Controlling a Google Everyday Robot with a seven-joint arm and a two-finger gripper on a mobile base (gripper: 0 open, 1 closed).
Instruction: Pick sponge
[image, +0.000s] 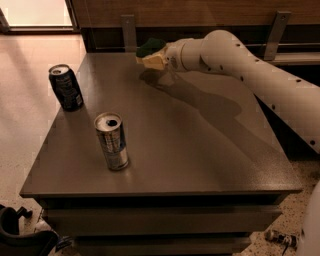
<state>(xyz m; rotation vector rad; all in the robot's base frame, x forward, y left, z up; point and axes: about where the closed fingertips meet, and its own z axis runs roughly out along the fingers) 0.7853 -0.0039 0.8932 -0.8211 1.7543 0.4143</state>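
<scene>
The sponge (150, 46), dark green on top, sits in my gripper (151, 58) at the far middle of the table. The cream-yellow fingers (154, 62) are shut on it, and it hangs a little above the grey tabletop (200, 150), with its shadow on the surface just below. My white arm reaches in from the right side, over the table's far right part.
A dark soda can (66, 87) stands near the table's left edge. A silver can (112, 141) stands upright at the front left. A wooden wall with metal brackets (129, 30) runs behind the table. Pale floor lies to the left.
</scene>
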